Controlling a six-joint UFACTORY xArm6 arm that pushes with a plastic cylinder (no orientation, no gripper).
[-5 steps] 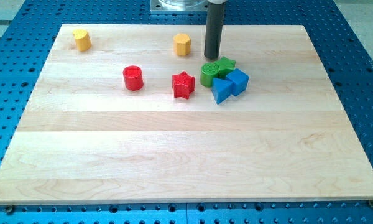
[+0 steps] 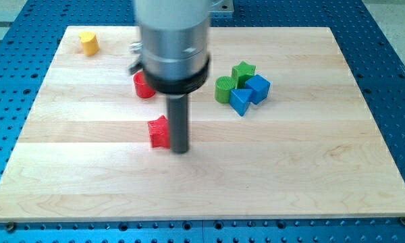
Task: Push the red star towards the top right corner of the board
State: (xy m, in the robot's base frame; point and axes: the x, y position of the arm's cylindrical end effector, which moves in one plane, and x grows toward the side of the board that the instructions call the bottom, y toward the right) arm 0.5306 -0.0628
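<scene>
Mid-board, my tip touches red star, on its rt.

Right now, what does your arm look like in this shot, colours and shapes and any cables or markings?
My arm shows as a wide, blurred, silvery grey cylinder coming down from the view's top, ringed at its lower end by a black collar. Below that a straight, dark grey round rod runs down to my tip. I can't make out any cables or markings; the upper part is too blurred.
</scene>
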